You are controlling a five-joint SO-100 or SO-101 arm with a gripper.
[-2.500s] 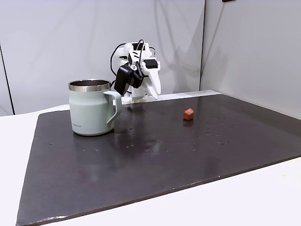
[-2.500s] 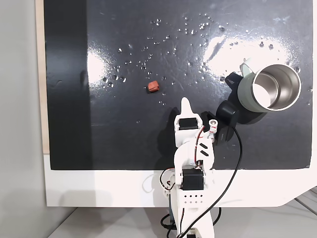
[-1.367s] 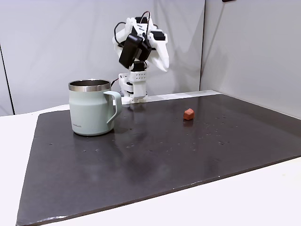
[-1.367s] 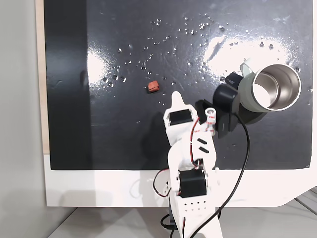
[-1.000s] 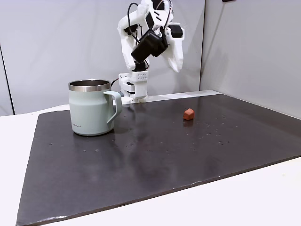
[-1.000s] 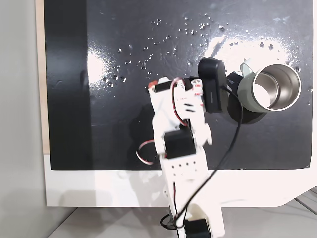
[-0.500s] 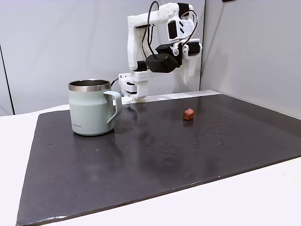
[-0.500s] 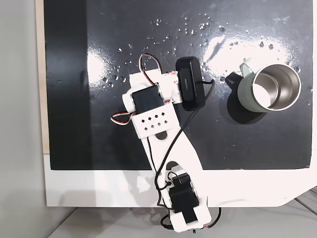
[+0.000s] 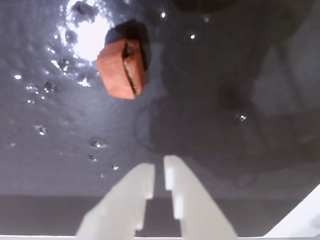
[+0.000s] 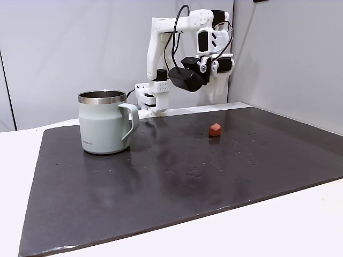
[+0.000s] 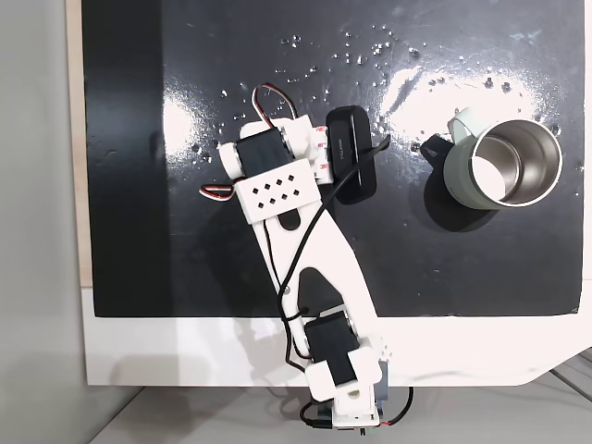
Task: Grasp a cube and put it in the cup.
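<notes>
Your tool, nearly clenched and empty, hangs above the dark surface; in the wrist view the cube lies beyond its tips, slightly left, so open and descend there

I see a dark mat on the white table; the cup stands at nine o'clock of the cube.
</notes>
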